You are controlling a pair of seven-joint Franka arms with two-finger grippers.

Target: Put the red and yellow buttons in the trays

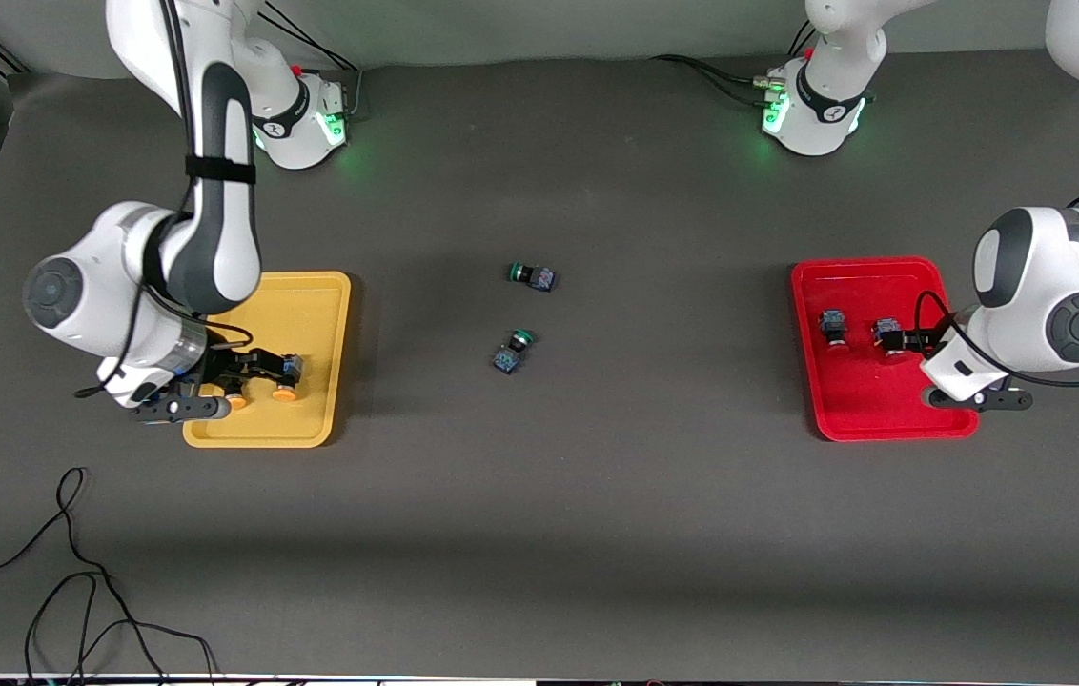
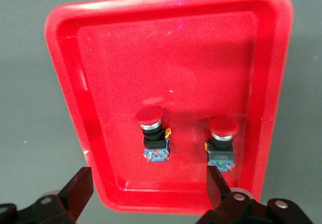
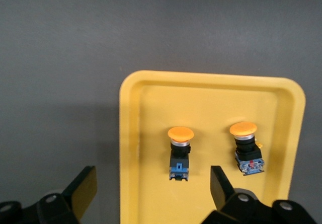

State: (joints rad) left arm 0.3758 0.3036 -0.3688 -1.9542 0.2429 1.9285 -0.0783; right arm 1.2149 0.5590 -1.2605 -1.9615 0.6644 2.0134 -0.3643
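The yellow tray (image 1: 301, 305) lies toward the right arm's end of the table and holds two yellow-capped buttons (image 1: 287, 383) (image 1: 236, 401). My right gripper (image 1: 249, 366) hangs open and empty high over this tray; in the right wrist view the tray (image 3: 211, 103), both buttons (image 3: 180, 151) (image 3: 246, 147) and the gripper (image 3: 153, 186) show. The red tray (image 1: 868, 286) lies toward the left arm's end and holds two red-capped buttons (image 1: 833, 329) (image 1: 887, 339). My left gripper (image 1: 923, 338) is open and empty over it; the left wrist view shows the tray (image 2: 166, 48), both buttons (image 2: 152, 133) (image 2: 221, 143) and the gripper (image 2: 148, 189).
Two green-capped buttons (image 1: 532, 275) (image 1: 513, 351) lie on the dark table between the trays. A loose black cable (image 1: 72, 572) lies on the table near the front camera, toward the right arm's end.
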